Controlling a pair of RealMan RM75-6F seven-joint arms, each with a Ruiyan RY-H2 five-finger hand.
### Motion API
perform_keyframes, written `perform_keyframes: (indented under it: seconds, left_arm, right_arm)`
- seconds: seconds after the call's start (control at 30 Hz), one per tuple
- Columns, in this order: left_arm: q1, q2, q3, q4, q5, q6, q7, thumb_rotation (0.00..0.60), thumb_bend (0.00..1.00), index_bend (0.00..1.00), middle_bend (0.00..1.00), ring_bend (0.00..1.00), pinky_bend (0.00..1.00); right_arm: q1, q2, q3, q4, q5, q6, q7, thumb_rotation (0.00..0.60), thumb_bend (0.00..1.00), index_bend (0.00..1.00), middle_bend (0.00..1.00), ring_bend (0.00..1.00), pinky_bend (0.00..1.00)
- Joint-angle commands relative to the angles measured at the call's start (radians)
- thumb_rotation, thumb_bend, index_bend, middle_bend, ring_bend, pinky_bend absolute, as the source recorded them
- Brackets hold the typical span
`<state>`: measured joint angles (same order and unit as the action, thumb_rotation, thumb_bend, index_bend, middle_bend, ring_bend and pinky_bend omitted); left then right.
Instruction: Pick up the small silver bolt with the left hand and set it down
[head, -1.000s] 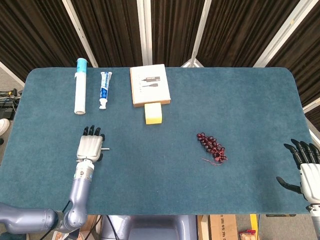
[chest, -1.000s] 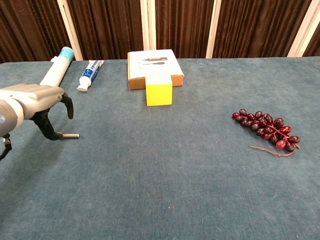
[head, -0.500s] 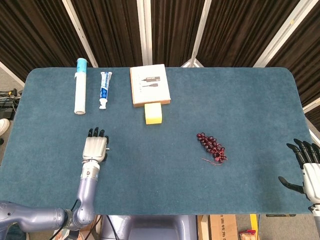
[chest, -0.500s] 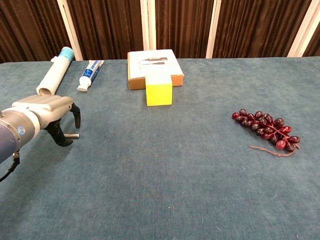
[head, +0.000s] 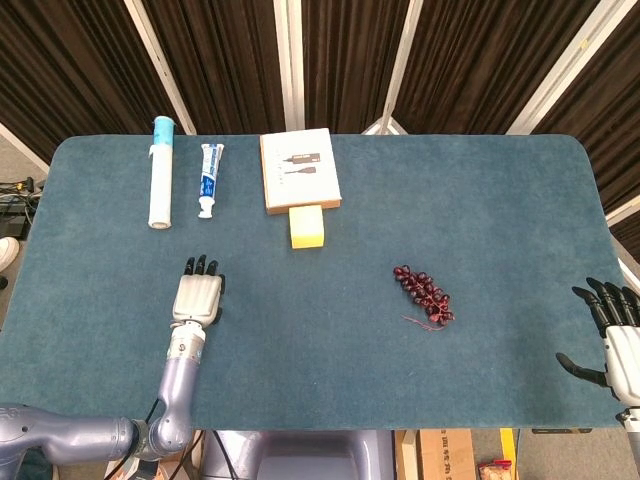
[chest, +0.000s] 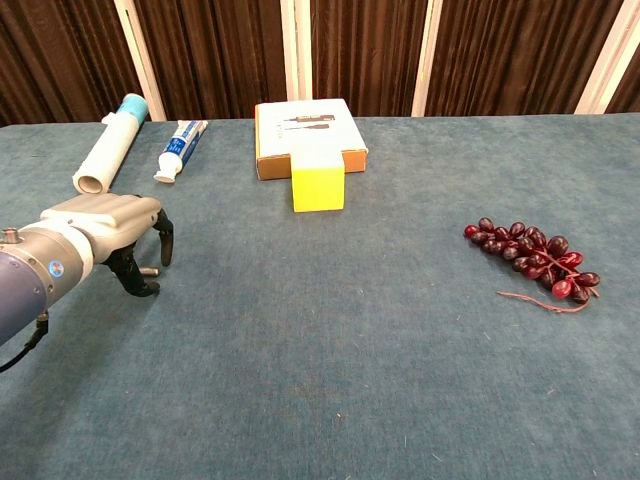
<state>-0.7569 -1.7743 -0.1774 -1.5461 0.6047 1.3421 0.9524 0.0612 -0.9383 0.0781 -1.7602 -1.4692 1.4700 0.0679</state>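
a blue-green felt table (head: 500, 180) stands before dark slatted curtains with white posts. the left hand (chest: 110, 225) arches over the small silver bolt (chest: 148, 269) at the near left, dark fingers (chest: 163, 240) curled down around it; whether they grip it i cannot tell. the right hand (head: 612, 335) hovers above the near right edge, fingers spread. printing on the toothpaste tube (head: 209, 178) and box (head: 299, 168) is unreadable.

We see tube (head: 161, 172), toothpaste (head: 209, 178), box (head: 299, 168) along table's (head: 500, 240) far edge, block (head: 307, 226) before box, grapes (head: 424, 296) right, left hand (head: 197, 299) over bolt (chest: 147, 270).
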Motion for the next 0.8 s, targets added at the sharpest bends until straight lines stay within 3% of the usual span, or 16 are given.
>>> perform_keyframes:
  seconds: [0.03,0.8]
  left_arm:
    - [0.001,-0.003,-0.001,0.004,-0.003,0.004,0.009,0.6,0.45,0.47,0.13,0.0,0.0]
    - [0.009,-0.018,0.0,0.026,0.005,0.022,0.063,0.6,0.45,0.52,0.15,0.0,0.0]
  right_arm:
    - [0.0,0.0,0.0,0.0,0.001,0.0,0.001,0.6,0.15,0.19,0.11,0.06,0.0]
    - [0.005,0.001,-0.002,0.002,0.0,-0.013,0.01,0.6,0.16,0.19,0.11,0.06,0.0]
